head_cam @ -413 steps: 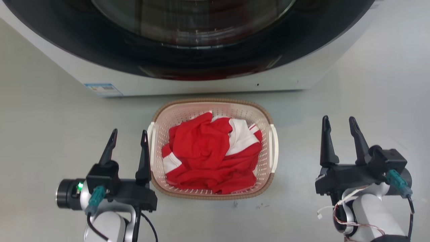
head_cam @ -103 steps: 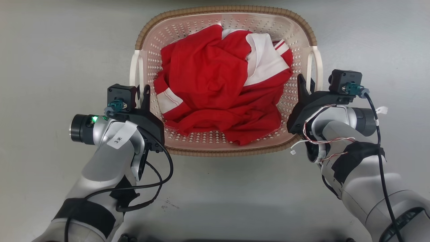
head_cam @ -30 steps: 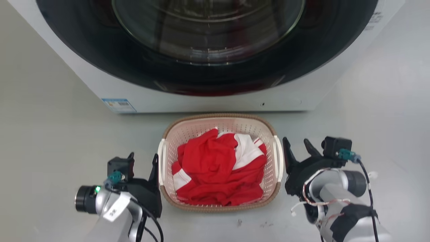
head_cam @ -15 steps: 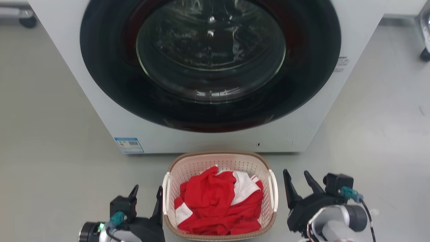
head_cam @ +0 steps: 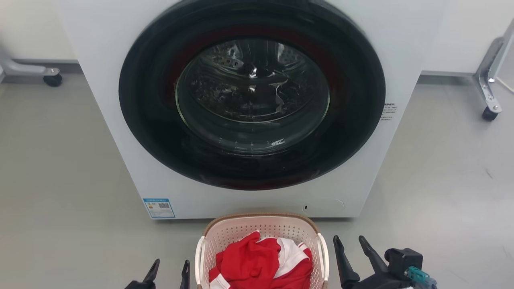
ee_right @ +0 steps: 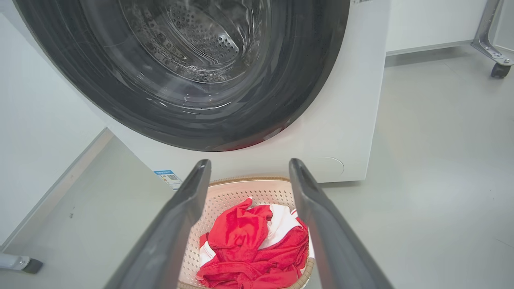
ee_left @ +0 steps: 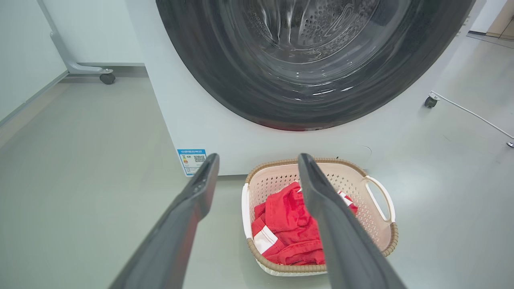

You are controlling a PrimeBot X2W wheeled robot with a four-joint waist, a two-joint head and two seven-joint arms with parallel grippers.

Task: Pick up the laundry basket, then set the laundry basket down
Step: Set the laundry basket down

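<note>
The laundry basket (head_cam: 241, 237) is sitting on the floor (head_cam: 60, 180) just in front of the washing machine (head_cam: 120, 140), below its round door (head_cam: 253, 96). It is carrying a heap of red and white clothes (head_cam: 245, 265).

The left gripper (head_cam: 170, 268) is hanging just beside the basket's left side, and the right gripper (head_cam: 350, 247) is standing a little off its right side. Both sets of jaws are spread wide and are holding nothing. In both wrist views the basket is lying beyond the fingers, clear of them.

Step in hand: neither gripper is bearing the basket. The arms are therefore either lining up for the lift or standing clear of a finished set-down. The head view is cutting off the basket's near end, so this cannot be settled.

If a lift is to follow, each gripper is going to need to come down onto its own white side handle (ee_left: 379, 196) and close around it. Both arms then need to be rising together, keeping the rim level so that the clothes are not spilling.

The floor is showing pale grey, smooth and flat. A blue label (head_cam: 158, 207) is sitting low on the machine's front. Wheeled metal frame legs (head_cam: 488, 80) are standing well apart from the basket, against a white wall.
</note>
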